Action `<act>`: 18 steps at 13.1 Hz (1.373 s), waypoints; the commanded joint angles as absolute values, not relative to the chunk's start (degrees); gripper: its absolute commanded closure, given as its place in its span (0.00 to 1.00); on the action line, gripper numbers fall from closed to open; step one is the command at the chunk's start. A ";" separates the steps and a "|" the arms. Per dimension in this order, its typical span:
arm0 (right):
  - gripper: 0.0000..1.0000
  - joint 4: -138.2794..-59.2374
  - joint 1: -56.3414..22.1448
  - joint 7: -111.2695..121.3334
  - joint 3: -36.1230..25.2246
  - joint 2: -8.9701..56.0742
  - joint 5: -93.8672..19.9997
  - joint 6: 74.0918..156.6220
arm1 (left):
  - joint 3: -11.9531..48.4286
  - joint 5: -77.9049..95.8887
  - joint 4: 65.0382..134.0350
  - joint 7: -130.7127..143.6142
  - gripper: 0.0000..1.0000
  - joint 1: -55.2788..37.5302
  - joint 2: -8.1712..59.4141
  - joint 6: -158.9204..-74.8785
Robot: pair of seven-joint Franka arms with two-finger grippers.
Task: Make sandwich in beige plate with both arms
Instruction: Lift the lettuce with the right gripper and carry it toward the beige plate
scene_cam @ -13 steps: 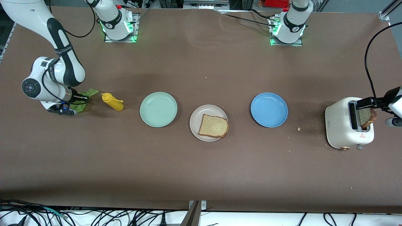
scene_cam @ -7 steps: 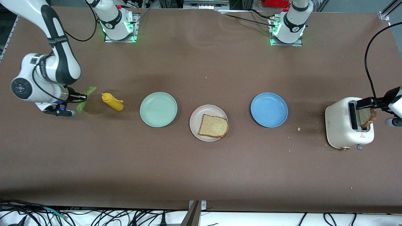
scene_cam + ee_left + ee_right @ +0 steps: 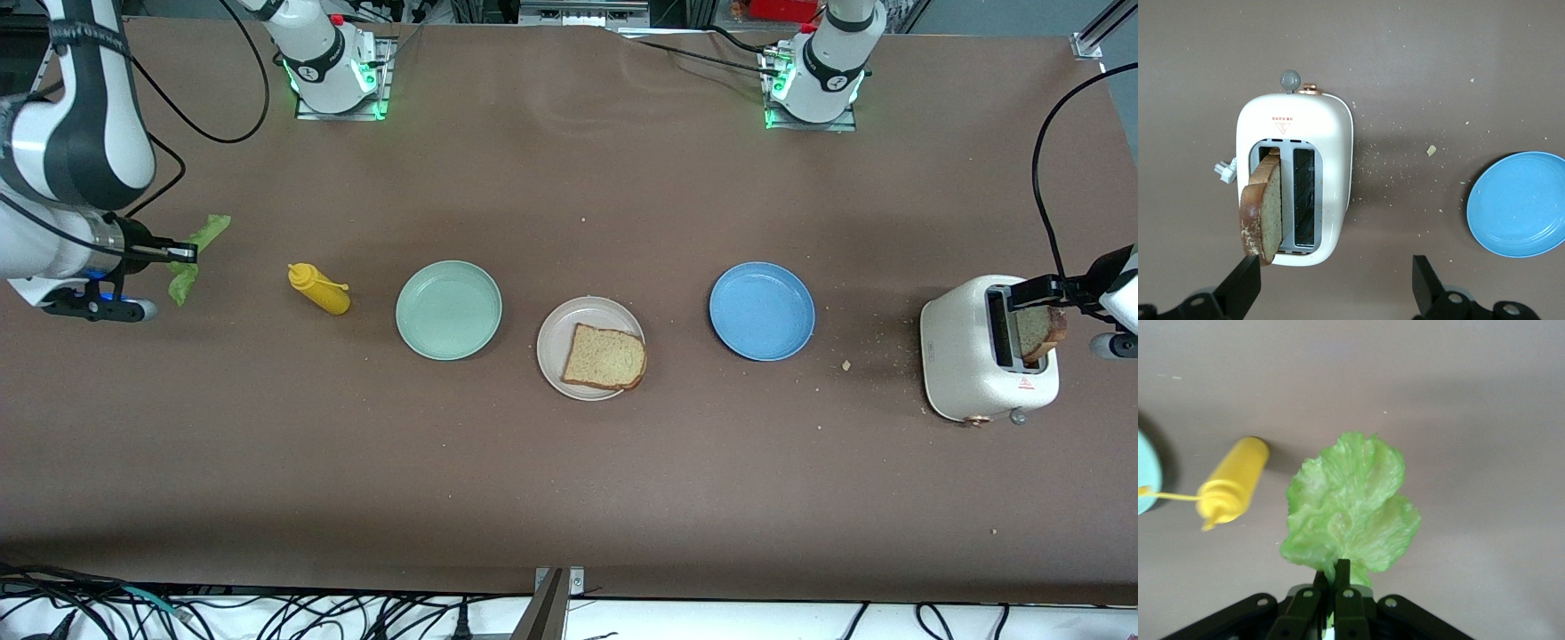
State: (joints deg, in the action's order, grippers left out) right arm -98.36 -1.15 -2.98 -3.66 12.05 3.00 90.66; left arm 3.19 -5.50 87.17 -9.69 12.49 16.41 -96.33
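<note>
Right gripper (image 3: 182,253) has lifted the ruffled green lettuce leaf (image 3: 197,256) and swung toward the frame's left edge, jaws pinched tight on it. One square brown bread slice (image 3: 605,357) lies on the round beige plate (image 3: 556,333), centre frame. Left gripper (image 3: 1040,291) waits wide open over the white toaster (image 3: 965,356), a second slice (image 3: 1263,215) seemingly standing in its slot.
</note>
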 commanded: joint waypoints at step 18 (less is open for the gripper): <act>1.00 -76.92 -12.83 -76.88 17.31 34.34 -17.31 113.11 | 3.60 -6.86 87.54 -9.93 0.00 13.36 16.00 -96.15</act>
